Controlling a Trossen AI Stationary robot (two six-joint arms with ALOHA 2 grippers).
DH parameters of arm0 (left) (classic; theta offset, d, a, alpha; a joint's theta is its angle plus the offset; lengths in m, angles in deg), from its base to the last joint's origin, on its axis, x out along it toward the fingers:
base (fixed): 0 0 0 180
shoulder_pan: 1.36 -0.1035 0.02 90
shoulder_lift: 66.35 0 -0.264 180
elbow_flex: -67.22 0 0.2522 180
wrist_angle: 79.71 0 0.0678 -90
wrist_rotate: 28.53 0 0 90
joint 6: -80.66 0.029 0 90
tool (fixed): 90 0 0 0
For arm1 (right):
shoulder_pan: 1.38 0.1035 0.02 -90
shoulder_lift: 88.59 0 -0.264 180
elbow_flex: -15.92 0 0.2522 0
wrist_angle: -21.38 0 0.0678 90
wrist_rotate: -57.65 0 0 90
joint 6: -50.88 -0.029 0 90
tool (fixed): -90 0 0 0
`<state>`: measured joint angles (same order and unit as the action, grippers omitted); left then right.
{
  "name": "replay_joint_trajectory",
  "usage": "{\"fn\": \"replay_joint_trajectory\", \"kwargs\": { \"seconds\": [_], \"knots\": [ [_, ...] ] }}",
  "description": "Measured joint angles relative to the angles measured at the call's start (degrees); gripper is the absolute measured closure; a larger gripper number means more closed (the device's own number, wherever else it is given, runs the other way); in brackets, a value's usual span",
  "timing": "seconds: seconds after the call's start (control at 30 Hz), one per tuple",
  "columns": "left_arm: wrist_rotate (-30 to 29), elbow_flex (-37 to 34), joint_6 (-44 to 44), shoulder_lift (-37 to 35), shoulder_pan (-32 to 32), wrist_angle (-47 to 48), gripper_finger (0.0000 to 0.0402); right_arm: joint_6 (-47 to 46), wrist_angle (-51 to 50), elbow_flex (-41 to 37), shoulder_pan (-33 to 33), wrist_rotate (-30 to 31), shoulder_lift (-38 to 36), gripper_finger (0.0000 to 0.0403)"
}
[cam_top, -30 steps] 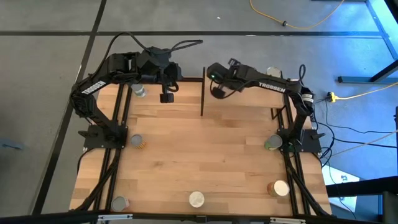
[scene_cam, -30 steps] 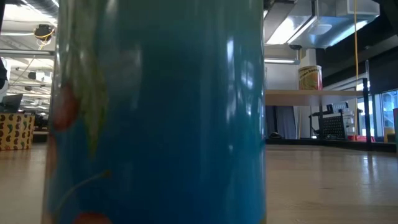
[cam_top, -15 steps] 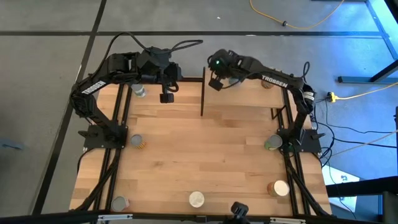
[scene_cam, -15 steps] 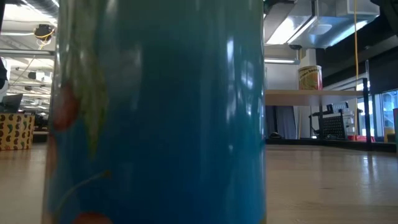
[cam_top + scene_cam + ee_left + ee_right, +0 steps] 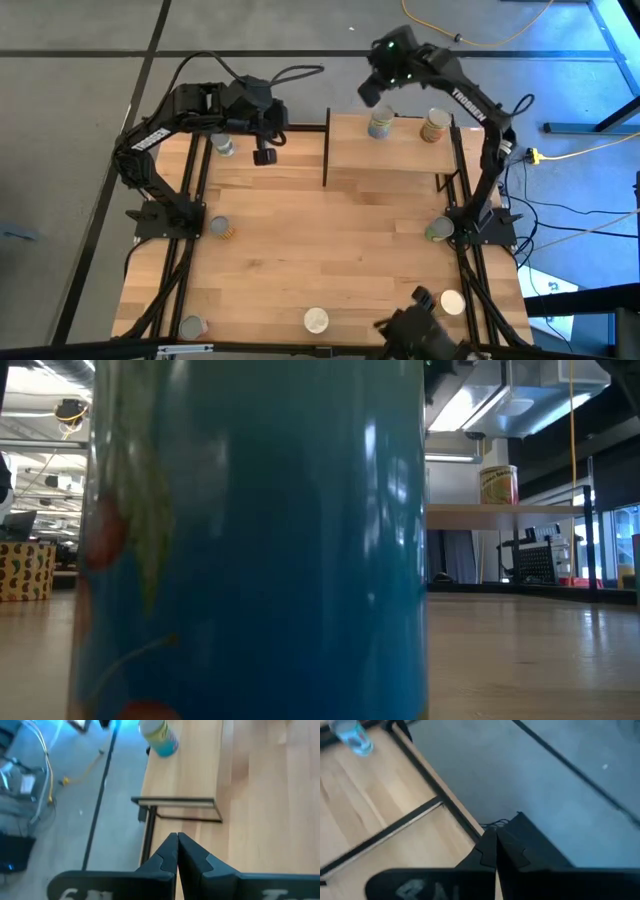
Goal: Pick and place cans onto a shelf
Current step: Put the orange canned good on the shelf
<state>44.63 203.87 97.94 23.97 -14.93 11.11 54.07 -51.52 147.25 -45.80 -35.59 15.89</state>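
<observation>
Wooden tabletop: grey-blue can nearest right gripper, closed empty above shelf; left gripper closed.

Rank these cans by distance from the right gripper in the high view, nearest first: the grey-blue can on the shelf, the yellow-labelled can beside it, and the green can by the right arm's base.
From the right gripper:
1. Grey-blue can, on the shelf, just below the gripper.
2. Yellow-labelled can, on the shelf further right.
3. Green can, down on the tabletop by the right arm's base.
</observation>
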Motion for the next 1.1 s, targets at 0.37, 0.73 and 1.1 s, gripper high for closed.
{"fn": "replay_joint_trajectory", "kwargs": {
  "seconds": [0.37,0.73,1.1],
  "knots": [
    [0.0,0.0,-0.7,0.0,-1.2,1.0,0.0402,-4.5,-4.1,-1.6,-5.3,-8.4,4.4,0.0402],
    [1.7,0.0,-0.7,0.0,-1.2,0.9,0.0402,-1.1,-10.1,-1.6,-3.8,-5.4,5.0,0.0402],
    [1.7,0.0,-0.6,0.0,-1.2,0.9,0.0402,2.0,-16.0,-1.6,-2.6,0.8,4.9,0.0402]
  ]
}}
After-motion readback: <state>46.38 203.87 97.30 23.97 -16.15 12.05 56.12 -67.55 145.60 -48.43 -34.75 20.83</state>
